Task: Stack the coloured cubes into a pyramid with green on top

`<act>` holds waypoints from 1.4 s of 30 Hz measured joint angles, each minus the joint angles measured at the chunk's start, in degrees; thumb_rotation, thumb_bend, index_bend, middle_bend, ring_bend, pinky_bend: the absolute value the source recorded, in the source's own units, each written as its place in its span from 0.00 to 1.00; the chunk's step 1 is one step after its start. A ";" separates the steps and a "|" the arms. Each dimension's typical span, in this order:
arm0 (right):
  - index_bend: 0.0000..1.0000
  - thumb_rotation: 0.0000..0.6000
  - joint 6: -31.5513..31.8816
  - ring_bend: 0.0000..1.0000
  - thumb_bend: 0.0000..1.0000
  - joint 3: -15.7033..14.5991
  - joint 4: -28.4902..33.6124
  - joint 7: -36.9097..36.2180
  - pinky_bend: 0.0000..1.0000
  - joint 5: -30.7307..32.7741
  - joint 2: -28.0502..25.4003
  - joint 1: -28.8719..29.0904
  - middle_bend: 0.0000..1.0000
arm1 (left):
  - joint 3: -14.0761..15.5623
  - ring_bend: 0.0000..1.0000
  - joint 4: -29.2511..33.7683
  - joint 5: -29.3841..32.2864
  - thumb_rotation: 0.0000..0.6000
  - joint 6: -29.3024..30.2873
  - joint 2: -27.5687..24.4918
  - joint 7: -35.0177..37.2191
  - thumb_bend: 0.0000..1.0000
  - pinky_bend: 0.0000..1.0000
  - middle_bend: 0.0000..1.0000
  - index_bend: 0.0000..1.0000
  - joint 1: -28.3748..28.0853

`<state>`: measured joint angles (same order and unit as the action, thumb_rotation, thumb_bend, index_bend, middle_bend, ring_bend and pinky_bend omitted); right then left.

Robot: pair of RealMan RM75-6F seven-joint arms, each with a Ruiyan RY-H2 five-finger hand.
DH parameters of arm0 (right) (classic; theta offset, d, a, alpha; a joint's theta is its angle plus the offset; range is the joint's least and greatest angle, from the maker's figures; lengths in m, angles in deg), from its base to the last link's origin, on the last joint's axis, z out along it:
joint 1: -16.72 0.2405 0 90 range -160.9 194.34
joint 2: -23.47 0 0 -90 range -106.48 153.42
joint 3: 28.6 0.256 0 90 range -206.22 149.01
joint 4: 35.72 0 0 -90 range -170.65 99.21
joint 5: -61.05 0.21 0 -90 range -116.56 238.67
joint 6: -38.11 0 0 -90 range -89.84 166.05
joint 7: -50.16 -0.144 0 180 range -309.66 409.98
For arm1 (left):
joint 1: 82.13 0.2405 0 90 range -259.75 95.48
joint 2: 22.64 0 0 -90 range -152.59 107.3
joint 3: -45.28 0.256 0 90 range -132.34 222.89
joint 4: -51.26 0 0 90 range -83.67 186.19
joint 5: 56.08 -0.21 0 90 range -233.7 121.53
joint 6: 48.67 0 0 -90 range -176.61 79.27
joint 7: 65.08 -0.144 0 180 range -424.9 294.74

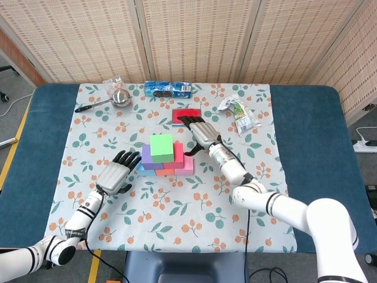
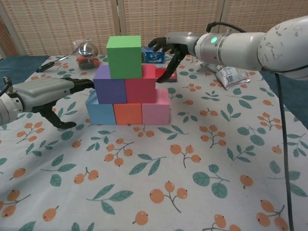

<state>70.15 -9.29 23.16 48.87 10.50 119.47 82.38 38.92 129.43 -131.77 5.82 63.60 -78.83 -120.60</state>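
Both hands empty, fingers spread: left hand (image 2: 45, 94) and right hand (image 2: 169, 48) flank pyramid; green cube (image 2: 124, 49) tops it, hiding rear faces.

1. The head view looks steeply down from above the robot, far enough back to take in the whole tabletop (image 1: 306, 118) and the screen wall behind it.
2. The chest view sits low and near, facing forward and down across the tabletop (image 2: 192, 192).
3. Both views share the cube pyramid (image 1: 165, 156) (image 2: 127, 86) and both robot hands.
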 measured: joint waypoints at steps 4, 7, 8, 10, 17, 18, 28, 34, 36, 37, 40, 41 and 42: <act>0.00 1.00 0.16 0.00 0.00 0.07 -0.27 0.00 0.00 -0.27 0.37 0.06 0.04 | 0.01 0.00 -0.25 0.05 1.00 -0.34 0.15 -0.14 0.31 0.00 0.00 0.00 -0.45; 0.00 1.00 0.29 0.00 0.00 0.13 -0.29 0.07 0.00 -0.31 0.42 0.04 0.04 | 0.03 0.00 -0.40 0.12 1.00 -0.58 0.25 -0.32 0.31 0.00 0.00 0.00 -0.77; 0.00 1.00 0.31 0.00 0.00 0.18 -0.26 0.07 0.00 -0.32 0.43 0.04 0.04 | 0.03 0.00 -0.42 0.12 1.00 -0.61 0.26 -0.39 0.31 0.00 0.00 0.00 -0.85; 0.00 1.00 0.42 0.00 0.00 0.31 -0.15 0.10 0.00 -0.36 0.48 0.07 0.04 | 0.02 0.00 -0.32 0.13 1.00 -0.66 0.22 -0.60 0.31 0.00 0.00 0.00 -1.04; 0.00 1.00 0.31 0.00 0.00 0.26 -0.03 0.62 0.00 -0.15 0.71 0.25 0.04 | 0.18 0.00 0.21 0.19 1.00 -0.38 0.02 -1.16 0.31 0.00 0.00 0.00 -1.19; 0.00 1.00 0.31 0.00 0.00 0.22 -0.02 0.71 0.00 -0.13 0.72 0.26 0.04 | 0.23 0.00 0.24 0.25 1.00 -0.38 0.02 -1.21 0.31 0.00 0.00 0.00 -1.19; 0.00 1.00 0.67 0.00 0.00 0.14 0.37 1.48 0.00 0.24 0.89 0.25 0.04 | 0.54 0.00 0.05 0.61 1.00 -0.49 0.35 -1.23 0.31 0.00 0.00 0.00 -1.32; 0.00 1.00 0.87 0.00 0.00 0.08 0.57 1.91 0.00 0.46 0.87 0.22 0.04 | 0.61 0.00 0.44 0.70 1.00 -0.12 0.30 -1.37 0.31 0.00 0.00 0.00 -1.23; 0.00 1.00 0.94 0.00 0.00 0.13 0.68 2.01 0.00 0.51 0.94 0.25 0.04 | 0.67 0.00 0.51 0.73 1.00 -0.17 0.31 -1.50 0.31 0.00 0.00 0.00 -1.28; 0.00 1.00 0.94 0.00 0.00 0.14 0.78 2.08 0.00 0.57 0.95 0.28 0.04 | 0.71 0.00 0.53 0.75 1.00 -0.24 0.32 -1.61 0.31 0.00 0.00 0.00 -1.32; 0.00 1.00 0.92 0.00 0.00 0.09 0.90 2.43 0.00 0.84 0.97 0.36 0.04 | 0.77 0.00 0.55 0.84 1.00 -0.38 0.31 -1.72 0.31 0.00 0.00 0.00 -1.43; 0.00 1.00 0.91 0.00 0.00 0.09 0.97 2.53 0.00 0.97 0.96 0.37 0.04 | 0.77 0.00 0.53 0.88 1.00 -0.42 0.31 -1.70 0.31 0.00 0.00 0.00 -1.45; 0.00 1.00 0.92 0.00 0.00 0.07 1.04 2.64 0.00 1.06 0.95 0.38 0.04 | 0.77 0.00 0.50 0.95 1.00 -0.47 0.29 -1.67 0.31 0.00 0.00 0.00 -1.46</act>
<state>71.07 -9.22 24.20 51.51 11.56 120.42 82.76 39.70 129.92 -130.82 5.35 63.89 -80.50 -122.06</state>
